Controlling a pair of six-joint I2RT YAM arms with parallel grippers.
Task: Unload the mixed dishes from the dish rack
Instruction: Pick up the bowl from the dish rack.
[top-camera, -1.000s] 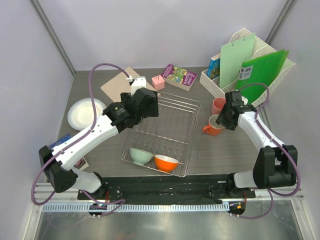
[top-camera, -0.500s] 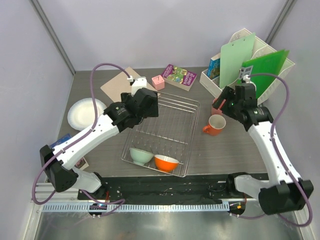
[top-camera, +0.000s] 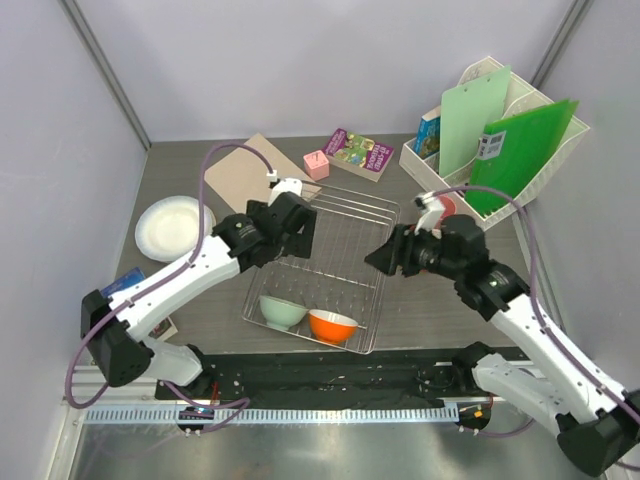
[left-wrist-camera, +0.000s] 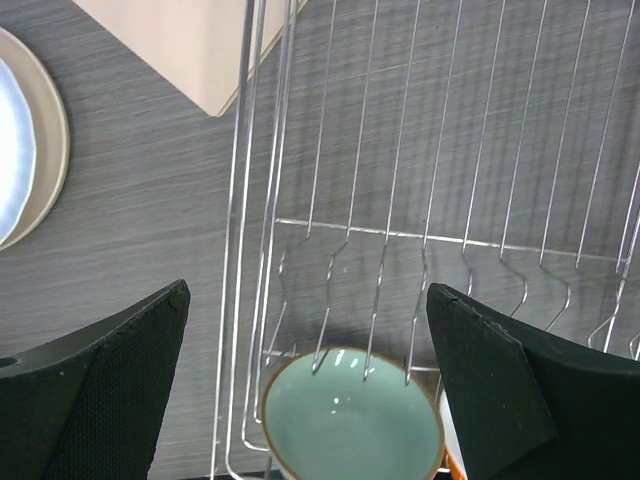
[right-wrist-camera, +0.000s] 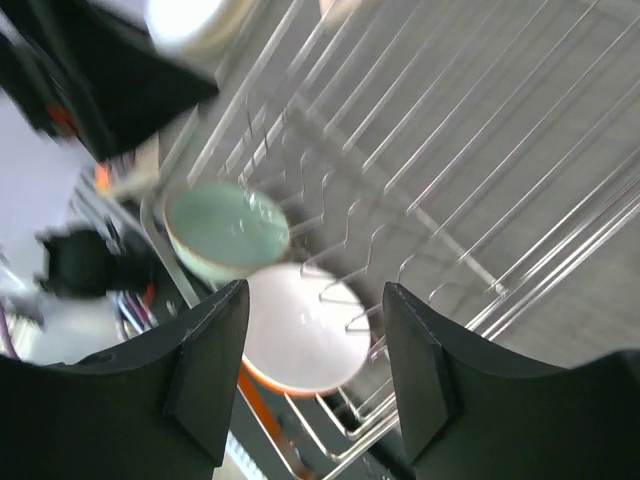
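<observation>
Both arms are hovering over the rack (top-camera: 345, 215) and neither one is carrying anything. The left gripper (left-wrist-camera: 307, 300) is sitting wide open with nothing between the jaws, looking down at a slant with the mint bowl (left-wrist-camera: 350, 418) at the bottom edge of its view, which is lying mouth-up in the near left corner of the rack. The right gripper (right-wrist-camera: 313, 330) is gaping open and empty too, pointing at the orange bowl (right-wrist-camera: 305, 342) just beside the mint one along the same near edge. The plates (top-camera: 172, 226) are sitting on the table (top-camera: 420, 300) off to the left, well apart from the rack. I'm only seeing a sliver of what looks like the pink cup (top-camera: 446, 205) behind the right arm, and I can't find the orange cup at all.

So I'm guessing the bowls are what's getting picked next. The bowls are sitting close together, so going for both at once is asking for the arms to bump. I'd be pinching each bowl's rim on its outer side, one jaw inside and one outside. I'd be dropping straight down so nothing is snagging the rack, then lifting straight up before swinging out.
</observation>
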